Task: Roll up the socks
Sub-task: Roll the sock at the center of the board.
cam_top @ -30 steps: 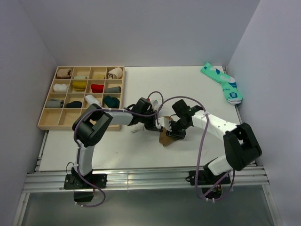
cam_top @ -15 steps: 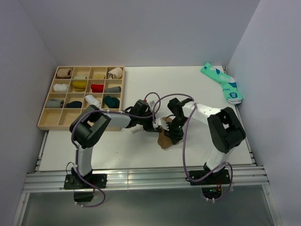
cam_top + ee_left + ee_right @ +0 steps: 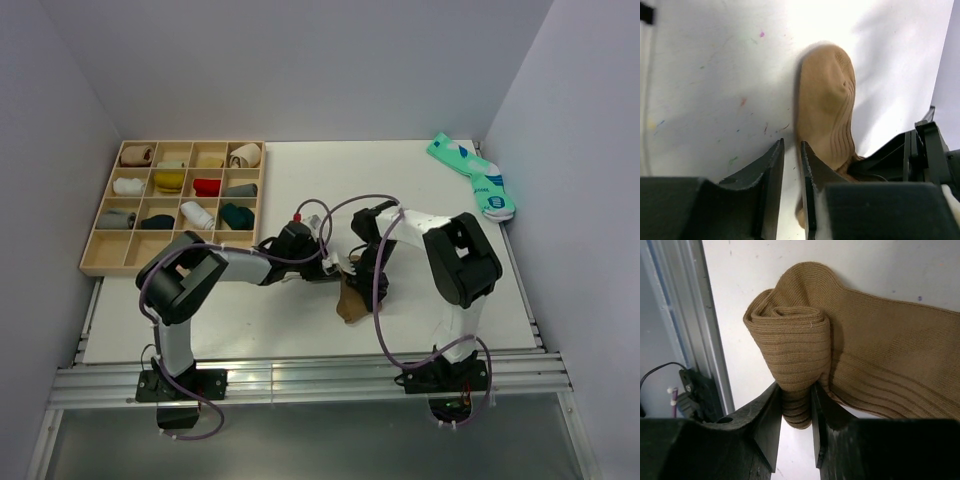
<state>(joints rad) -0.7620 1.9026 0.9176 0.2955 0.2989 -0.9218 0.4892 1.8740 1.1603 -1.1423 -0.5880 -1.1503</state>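
Note:
A long tan-brown sock (image 3: 349, 301) lies mid-table, partly rolled. In the right wrist view its rolled end (image 3: 795, 335) stands up from the flat ribbed part (image 3: 890, 370), and my right gripper (image 3: 796, 395) is shut on the base of that roll. My left gripper (image 3: 792, 150) is just left of the sock (image 3: 827, 100), jaws a narrow gap apart over bare table, the right finger (image 3: 812, 170) against the sock's edge. In the top view both grippers meet at the sock, the left gripper (image 3: 331, 271) and the right gripper (image 3: 364, 283). A teal pair of socks (image 3: 472, 175) lies at the far right corner.
A wooden tray (image 3: 103, 262) of compartments holding rolled socks stands at the back left. The table's front edge and metal rail (image 3: 677, 330) run close beside the sock roll. The right arm's upper link (image 3: 455, 255) is folded over the table's right side.
The left gripper's jaws have parted from shut. The right arm has folded in toward the centre, still holding the roll, and the sock has stayed about where it was.

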